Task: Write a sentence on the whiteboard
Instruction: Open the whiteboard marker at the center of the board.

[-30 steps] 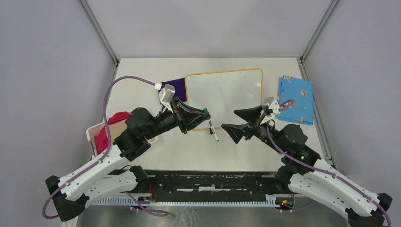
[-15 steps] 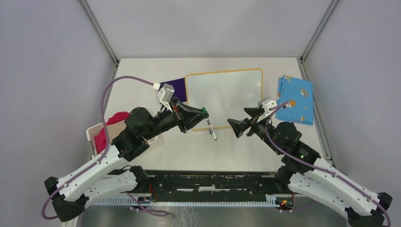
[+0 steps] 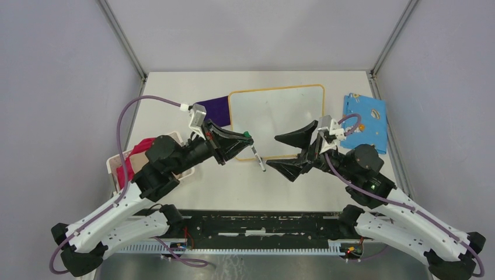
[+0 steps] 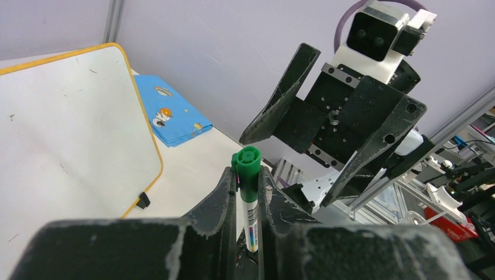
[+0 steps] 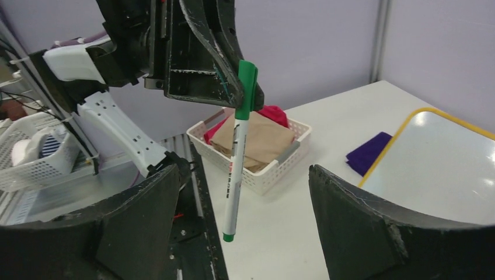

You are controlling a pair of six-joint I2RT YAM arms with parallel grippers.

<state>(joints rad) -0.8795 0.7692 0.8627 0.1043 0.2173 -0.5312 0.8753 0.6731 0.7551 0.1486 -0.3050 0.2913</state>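
The marker (image 5: 236,153) is judged light, stiff and smooth, so it may turn in a loose grip. The white barrel below the green cap is the better place to take it. It is clamped at the cap by the left end effector (image 4: 248,175) and hangs over the tabletop (image 3: 222,186), at the near edge of the whiteboard (image 3: 277,114), which lies flat and unwritten. The right end effector (image 5: 244,172) is spread wide just short of the barrel, not touching. Small print is seen on the barrel, but it cannot be read.

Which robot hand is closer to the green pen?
Left. The left gripper is shut on the pen, pinching its green capped end. The right gripper stands open just beside it, not touching.
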